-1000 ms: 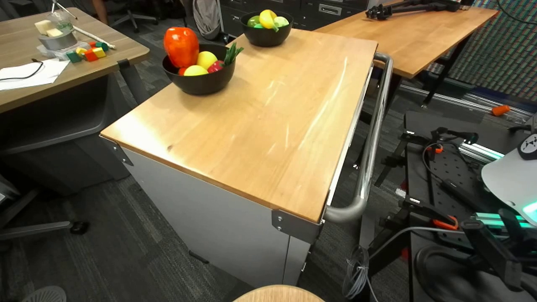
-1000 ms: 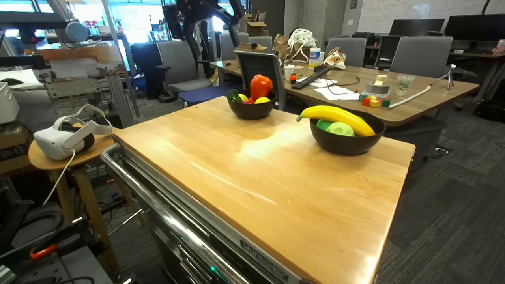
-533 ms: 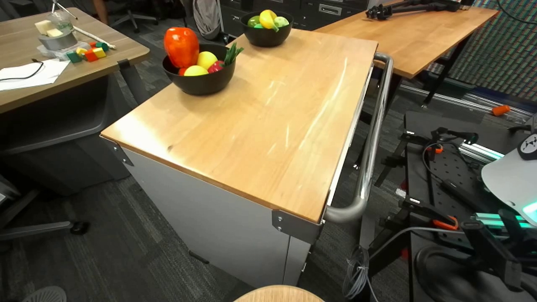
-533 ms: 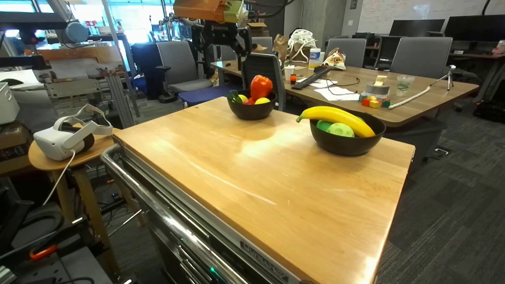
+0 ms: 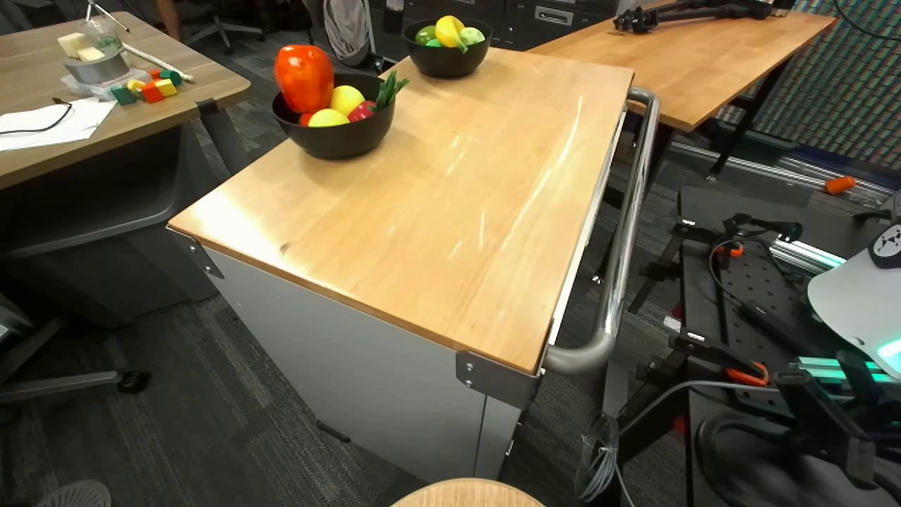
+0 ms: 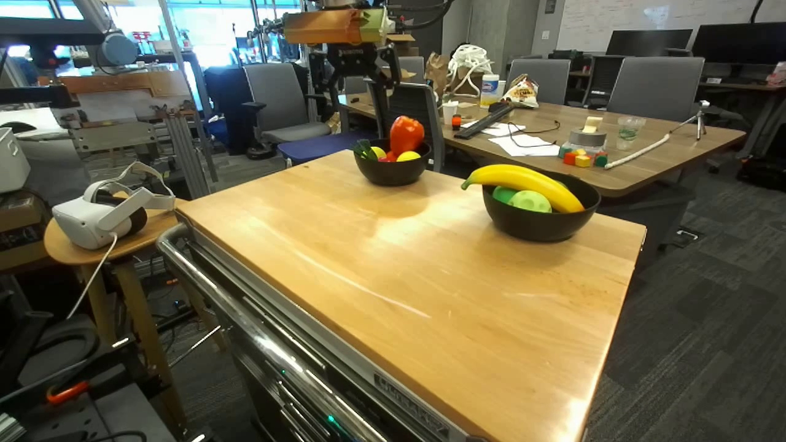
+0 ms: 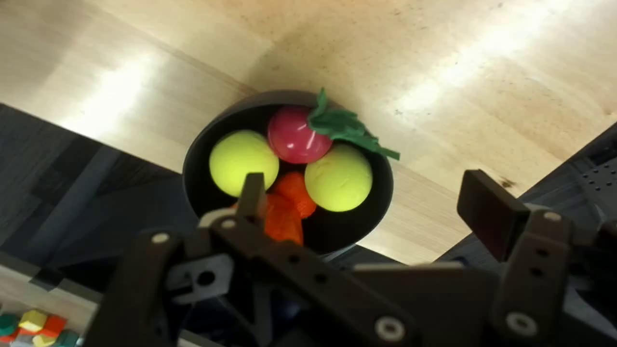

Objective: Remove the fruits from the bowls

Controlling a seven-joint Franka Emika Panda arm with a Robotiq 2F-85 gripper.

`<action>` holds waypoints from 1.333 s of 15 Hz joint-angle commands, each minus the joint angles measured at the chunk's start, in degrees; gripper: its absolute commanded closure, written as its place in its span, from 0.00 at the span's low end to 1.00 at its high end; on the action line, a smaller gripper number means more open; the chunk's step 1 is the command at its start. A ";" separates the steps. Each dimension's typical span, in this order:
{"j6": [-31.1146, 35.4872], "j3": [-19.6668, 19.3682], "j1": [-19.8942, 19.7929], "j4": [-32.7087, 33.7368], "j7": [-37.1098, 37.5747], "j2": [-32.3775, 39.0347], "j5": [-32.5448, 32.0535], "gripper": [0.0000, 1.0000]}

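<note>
In both exterior views a black bowl (image 5: 331, 144) holds a large red pepper (image 5: 304, 79), yellow-green balls (image 7: 338, 177) and a dark red fruit with green leaves (image 7: 296, 135). The wrist view looks down into this bowl, where orange-red pieces (image 7: 283, 217) show partly behind a finger. A wider black bowl (image 6: 540, 227) carries a yellow banana (image 6: 528, 182) above green balls (image 6: 530, 201). My gripper (image 6: 359, 120) hangs in the air near the pepper's bowl, apart from it. Its jaws stand wide open with nothing between them; one finger (image 7: 253, 193) overlaps the bowl in the wrist view.
Both bowls stand on a wooden cart top (image 6: 368, 276) with a metal handle bar (image 6: 264, 337) along one side. Behind them is a desk (image 6: 651, 156) with coloured blocks (image 6: 582, 161) and papers. A stool bears a white headset (image 6: 92, 221).
My gripper has come down and slightly to the right in an exterior view, and stands more upright. The bowls and fruits have stayed where they were.
</note>
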 commanded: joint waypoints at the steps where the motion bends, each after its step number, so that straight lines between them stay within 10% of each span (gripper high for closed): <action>1: 4.72 2.16 -1.22 6.40 0.28 6.52 -3.85 0.00; 20: -4.62 6.97 -7.52 37.14 -0.16 30.49 -4.23 0.00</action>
